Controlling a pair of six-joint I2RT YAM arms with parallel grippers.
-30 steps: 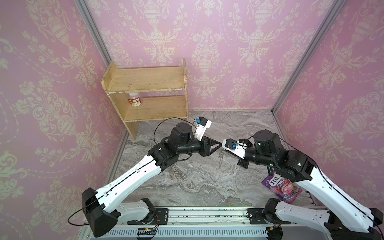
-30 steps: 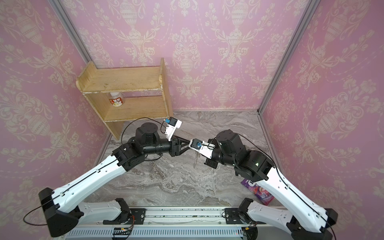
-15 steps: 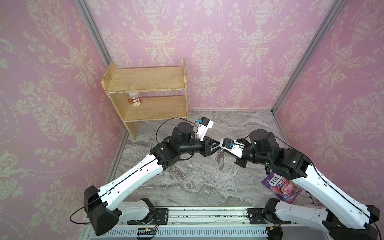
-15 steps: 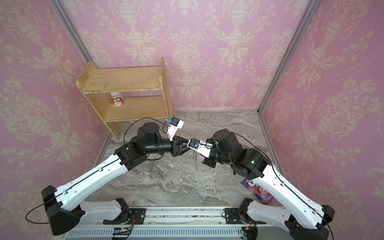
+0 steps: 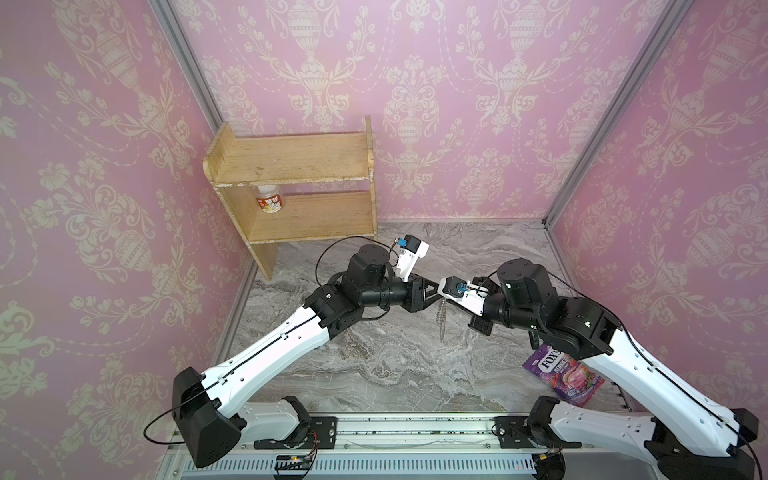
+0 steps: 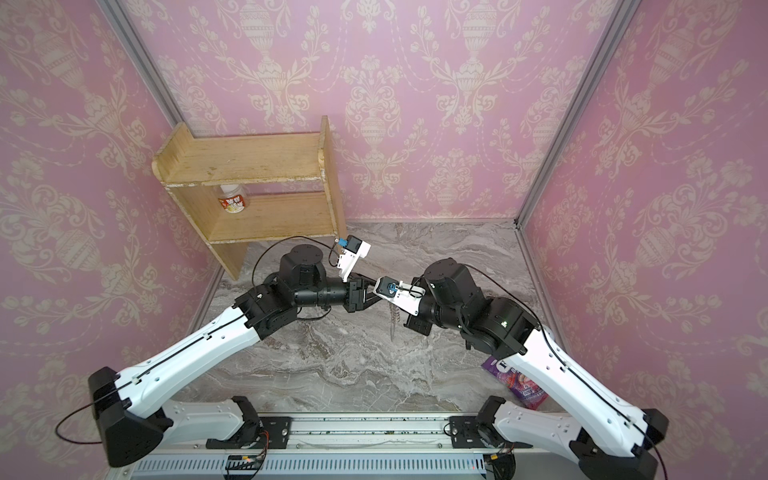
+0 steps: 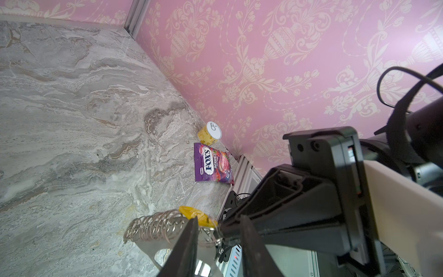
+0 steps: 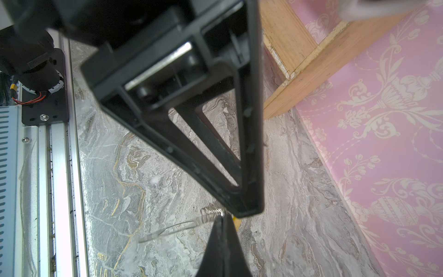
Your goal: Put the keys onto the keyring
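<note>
The key, a yellow tag, sits in mid-air at the upper end of the keyring, just beside its coiled chain; we cannot tell whether its metal loop is threaded. In both top views the keyring hangs over the middle of the table, long axis 12-to-6 o'clock. The right gripper reaches in from 3 o'clock, pressed together, apparently pinching the keyring at that upper end. The left gripper reaches in from 9 o'clock, jaws spread with a gap, holding nothing. We judge the left arm free to act: the key lies at its 3 o'clock, just off one fingertip
</note>
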